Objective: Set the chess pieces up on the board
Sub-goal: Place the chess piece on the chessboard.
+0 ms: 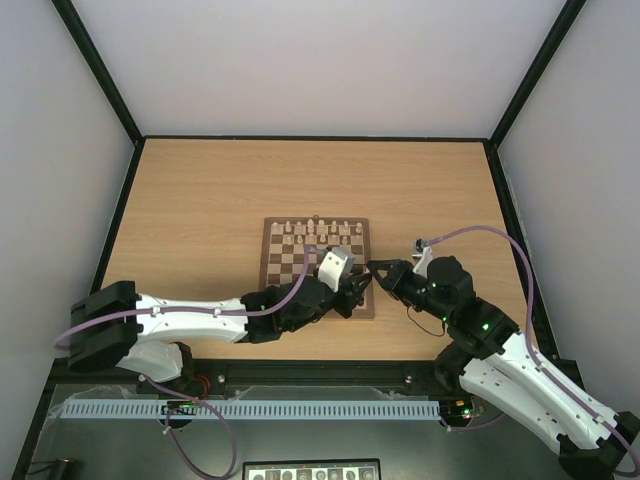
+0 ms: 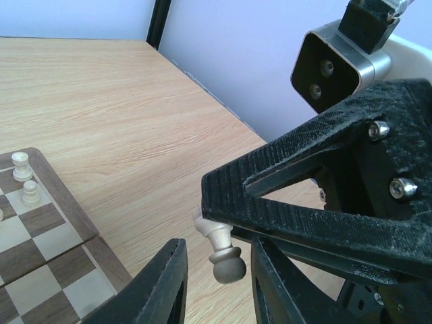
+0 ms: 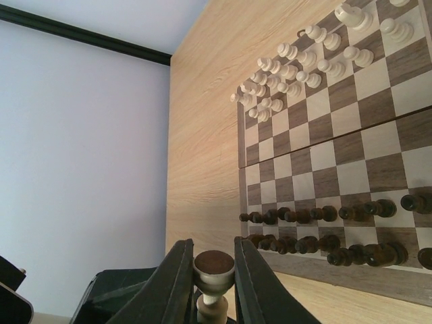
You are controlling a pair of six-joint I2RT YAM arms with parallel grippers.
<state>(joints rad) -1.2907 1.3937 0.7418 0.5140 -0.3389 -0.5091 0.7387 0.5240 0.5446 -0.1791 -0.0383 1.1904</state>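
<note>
Pale cream wood in mid-handover: a small ball-headed chessman [image 2: 223, 253] is held in the air just beside the right edge of the square checked wooden chessboard [image 1: 266, 268], above the bare light-wood surface [image 1: 200, 200]. My right arm's fingers [image 3: 213, 256] pinch it at the base end. My left arm's fingers [image 2: 217, 270] stand spread on either side of its round head, with a gap on both sides and no contact yet.

The piece's long axis runs from the right fingers into the left arm's gap, slightly tilted, head first. I judge the left fingers need only close across the head. Both arms meet by the middle of the board's right edge, and neither is clearly the nearer.

I count one board, two arms and one chessman aloft. The other pale chessmen [image 3: 297, 64] stand in two rows on the far side, and the small dark brown chessmen [image 3: 317, 214] in two rows on the near side. Both sets are too crowded for me to number firmly.
</note>
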